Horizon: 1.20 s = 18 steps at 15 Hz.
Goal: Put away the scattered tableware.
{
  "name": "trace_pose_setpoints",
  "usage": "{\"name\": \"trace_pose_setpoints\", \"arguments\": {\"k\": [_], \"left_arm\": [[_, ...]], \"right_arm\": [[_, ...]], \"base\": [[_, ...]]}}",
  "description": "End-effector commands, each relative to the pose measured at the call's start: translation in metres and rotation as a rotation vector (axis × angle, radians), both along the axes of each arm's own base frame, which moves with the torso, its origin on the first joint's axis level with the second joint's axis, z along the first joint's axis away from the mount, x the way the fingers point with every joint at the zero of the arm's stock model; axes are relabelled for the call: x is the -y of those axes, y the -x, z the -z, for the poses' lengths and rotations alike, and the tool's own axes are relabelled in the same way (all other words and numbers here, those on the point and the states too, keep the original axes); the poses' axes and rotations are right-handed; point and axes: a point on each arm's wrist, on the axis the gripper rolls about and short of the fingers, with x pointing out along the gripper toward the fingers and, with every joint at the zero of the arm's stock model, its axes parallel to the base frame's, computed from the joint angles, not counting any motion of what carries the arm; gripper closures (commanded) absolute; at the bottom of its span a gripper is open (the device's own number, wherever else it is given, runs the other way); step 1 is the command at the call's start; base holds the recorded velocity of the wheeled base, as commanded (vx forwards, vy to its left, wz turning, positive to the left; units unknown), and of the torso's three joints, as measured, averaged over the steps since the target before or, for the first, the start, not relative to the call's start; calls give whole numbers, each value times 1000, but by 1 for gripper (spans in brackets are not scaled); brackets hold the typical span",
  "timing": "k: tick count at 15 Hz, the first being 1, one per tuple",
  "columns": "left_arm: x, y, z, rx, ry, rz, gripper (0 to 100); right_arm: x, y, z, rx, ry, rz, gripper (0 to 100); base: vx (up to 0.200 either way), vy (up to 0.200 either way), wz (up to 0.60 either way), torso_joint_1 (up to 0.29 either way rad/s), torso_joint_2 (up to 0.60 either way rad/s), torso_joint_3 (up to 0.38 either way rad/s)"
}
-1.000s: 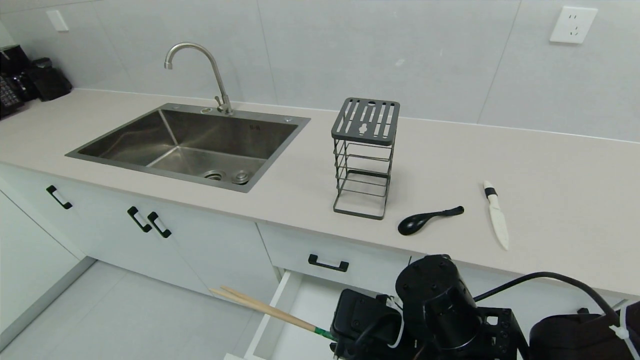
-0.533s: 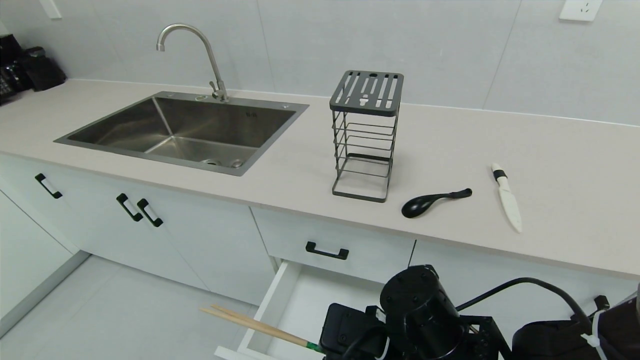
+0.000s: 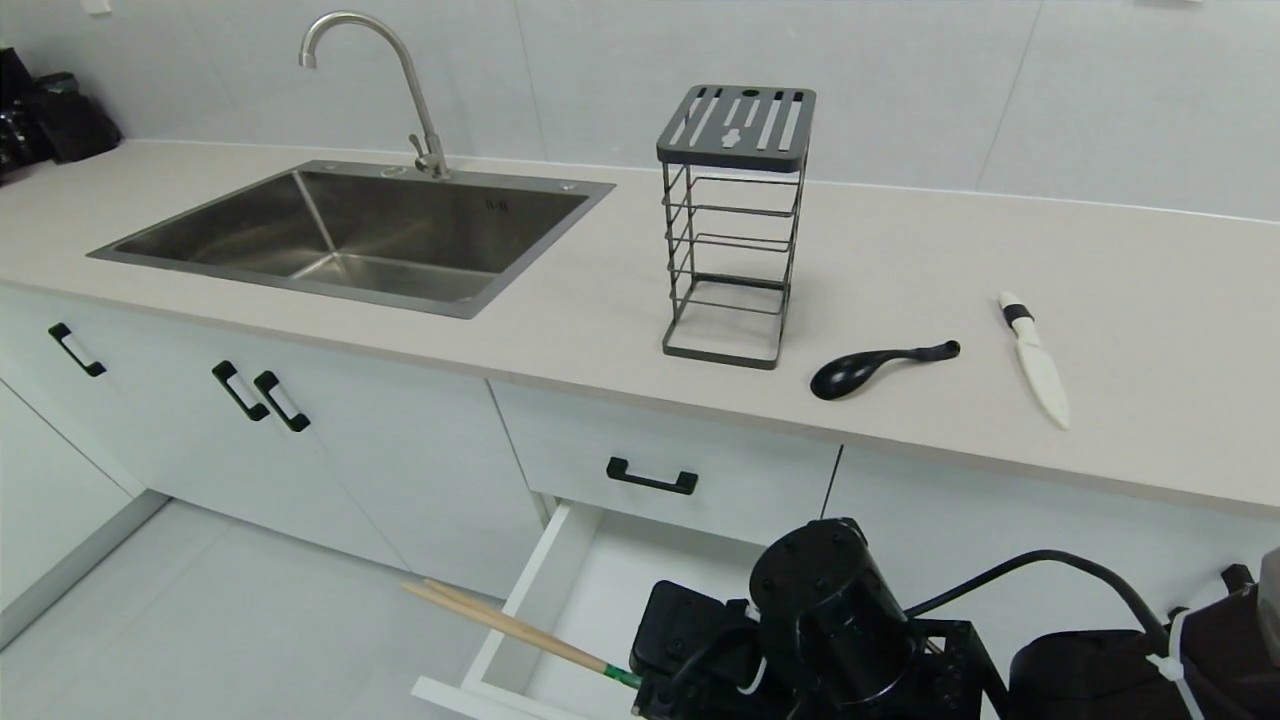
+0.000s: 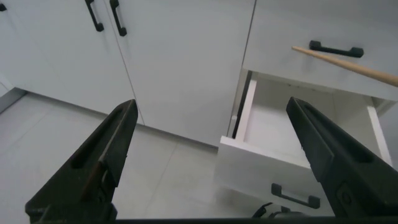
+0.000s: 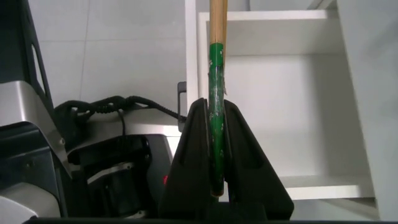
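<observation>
The right gripper (image 5: 216, 115) was clamped on a pair of chopsticks (image 5: 217, 37) at their green-painted ends. This grip probably left the long bare shafts free to be laid down flat. The shafts ran out from the fingers to the left, crossing the left wall of the open drawer (image 3: 520, 610), with their tips past it over the floor. The drawer likely stood open to receive them. The left gripper (image 4: 211, 106) faced the cupboard fronts, fingers wide apart and holding nothing. Up on the counter (image 3: 900, 260), far from both grippers, a black spoon (image 3: 868, 366) and a white knife (image 3: 1037, 360) lay to the right of a wire rack (image 3: 733, 225), not yet put away.
</observation>
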Motion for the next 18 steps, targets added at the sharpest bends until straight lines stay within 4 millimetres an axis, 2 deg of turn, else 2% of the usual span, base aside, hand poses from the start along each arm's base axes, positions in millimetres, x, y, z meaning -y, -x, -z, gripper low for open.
{"name": "trace_pose_setpoints", "arguments": {"k": [1,6,16,18], "left_arm": [[0,0,0,0,0,-1,0],[0,0,0,1,0,0,0],[0,0,0,0,0,-1,0],[0,0,0,0,0,-1,0]], "right_arm": [[3,1,2,-9,14,0,100],[3,1,13,-37,78,16,100],[5,-16,13,-72,52,136,100],[-1,-24,7,-49,29,153,100]], "base": [[0,0,0,-110,227,119],[0,0,0,-168,328,157],[0,0,0,-133,245,109],[0,0,0,-190,293,115]]}}
